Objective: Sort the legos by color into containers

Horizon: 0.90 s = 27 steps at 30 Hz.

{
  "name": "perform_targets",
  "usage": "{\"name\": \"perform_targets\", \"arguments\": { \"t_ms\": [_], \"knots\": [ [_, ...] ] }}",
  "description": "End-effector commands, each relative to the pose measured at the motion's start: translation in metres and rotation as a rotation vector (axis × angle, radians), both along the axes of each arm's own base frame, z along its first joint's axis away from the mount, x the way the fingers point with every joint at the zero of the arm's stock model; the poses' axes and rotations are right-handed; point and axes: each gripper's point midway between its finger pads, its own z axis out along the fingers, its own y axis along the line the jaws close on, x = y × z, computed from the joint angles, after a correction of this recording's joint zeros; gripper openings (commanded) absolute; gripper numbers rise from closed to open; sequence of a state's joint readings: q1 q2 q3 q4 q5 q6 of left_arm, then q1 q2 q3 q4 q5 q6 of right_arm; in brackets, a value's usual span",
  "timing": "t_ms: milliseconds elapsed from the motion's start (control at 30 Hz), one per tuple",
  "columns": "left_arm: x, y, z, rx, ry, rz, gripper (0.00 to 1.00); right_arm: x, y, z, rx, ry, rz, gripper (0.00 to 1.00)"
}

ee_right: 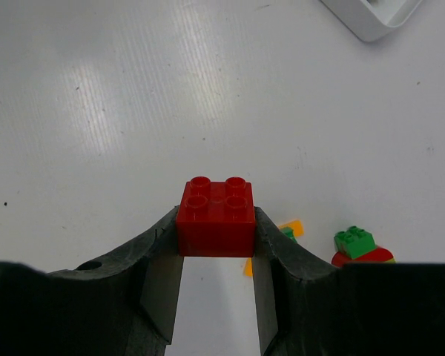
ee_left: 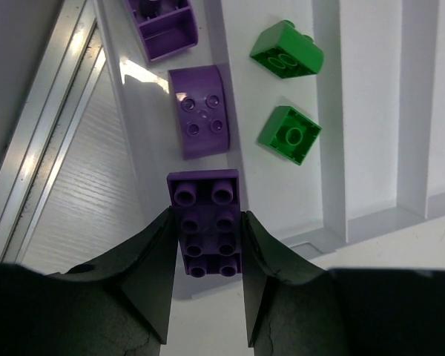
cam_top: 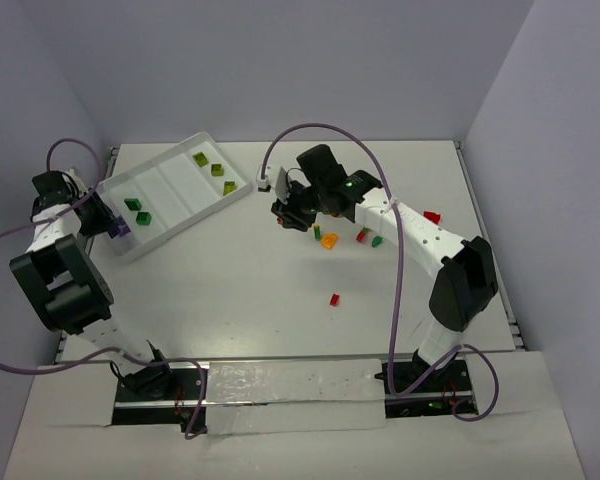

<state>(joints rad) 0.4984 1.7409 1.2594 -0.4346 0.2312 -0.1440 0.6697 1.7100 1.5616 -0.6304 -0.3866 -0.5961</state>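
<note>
At the far left, the left gripper pinches a long purple brick by its sides, studs up, over the near end of the outermost compartment of the white tray. Whether the brick touches the tray cannot be told. Only the left wrist view shows all that lies in that compartment: two more purple bricks, one rounded and the other cut off by the top of the frame. From overhead one of them shows in part beside the gripper. The next compartment holds two green bricks, seen in both views. The overhead view alone shows three lime bricks in a row at the tray's right end. Right of the tray, the right gripper hangs over the bare table, its jaws clamped on a square red brick. That grip is plain in its wrist view but not from above. Loose on the table near it are one orange brick, one small green piece just beside the orange, and a red-and-green cluster too small to count. Also loose are a single red brick nearer the bases and another red one beyond the right arm.
</note>
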Motion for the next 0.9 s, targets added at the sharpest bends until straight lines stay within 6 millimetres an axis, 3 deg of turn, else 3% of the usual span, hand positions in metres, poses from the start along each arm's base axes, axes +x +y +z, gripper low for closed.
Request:
{"name": "perform_targets", "arguments": {
  "t_ms": [0, 400, 533, 633, 800, 867],
  "knots": [
    [0.010, 0.022, 0.007, 0.077, -0.017, 0.039, 0.06, 0.007, 0.008, 0.006, 0.035, -0.031, 0.015, 0.08],
    [0.011, 0.024, -0.012, 0.060, 0.035, 0.033, 0.43, 0.011, 0.013, 0.002, 0.034, -0.022, 0.019, 0.08],
    [0.012, 0.022, -0.002, 0.060, 0.022, 0.019, 0.67, 0.012, 0.014, 0.006, 0.041, -0.026, 0.015, 0.08],
    [0.017, 0.015, 0.019, 0.036, -0.026, -0.006, 0.73, 0.013, 0.016, 0.011, 0.054, -0.027, 0.013, 0.08],
    [0.025, -0.003, 0.067, -0.004, -0.135, -0.072, 0.74, 0.010, 0.018, 0.021, 0.088, -0.026, 0.010, 0.07],
    [0.028, -0.040, 0.102, -0.113, -0.255, -0.208, 0.73, 0.006, 0.023, 0.033, 0.142, -0.041, 0.029, 0.07]
  ]
}}
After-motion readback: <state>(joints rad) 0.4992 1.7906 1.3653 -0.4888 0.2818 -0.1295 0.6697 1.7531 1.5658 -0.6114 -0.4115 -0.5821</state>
